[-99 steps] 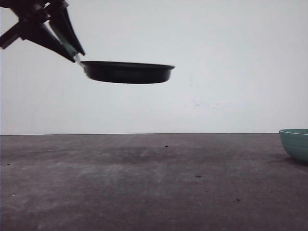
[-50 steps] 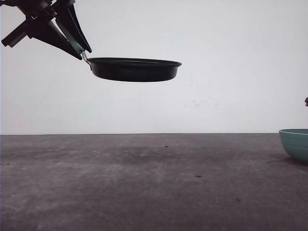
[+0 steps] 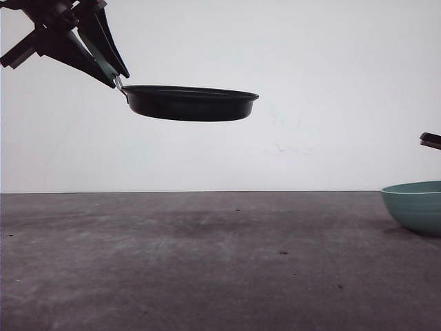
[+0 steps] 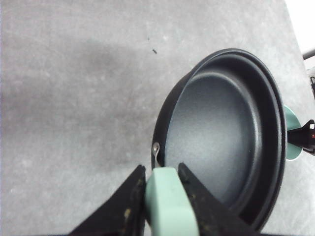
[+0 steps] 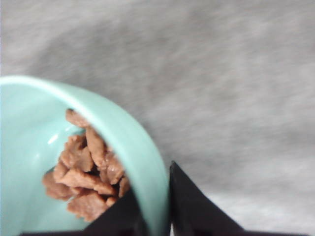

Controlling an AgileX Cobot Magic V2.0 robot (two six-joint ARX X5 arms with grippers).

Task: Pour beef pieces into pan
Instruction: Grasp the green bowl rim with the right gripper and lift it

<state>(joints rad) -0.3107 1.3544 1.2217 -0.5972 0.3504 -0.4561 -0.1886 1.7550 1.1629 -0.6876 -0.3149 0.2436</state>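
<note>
Beef pieces (image 5: 86, 174) lie heaped inside a teal bowl (image 5: 123, 142), whose rim is pinched between the fingers of the right tool (image 5: 157, 206); in the front view the bowl (image 3: 415, 205) sits low at the far right over the dark surface (image 3: 207, 269). Left tool (image 4: 162, 196) is clenched on the mint handle (image 4: 170, 206) of the black pan (image 3: 187, 103), held level, high above the surface, its inside bare.
</note>
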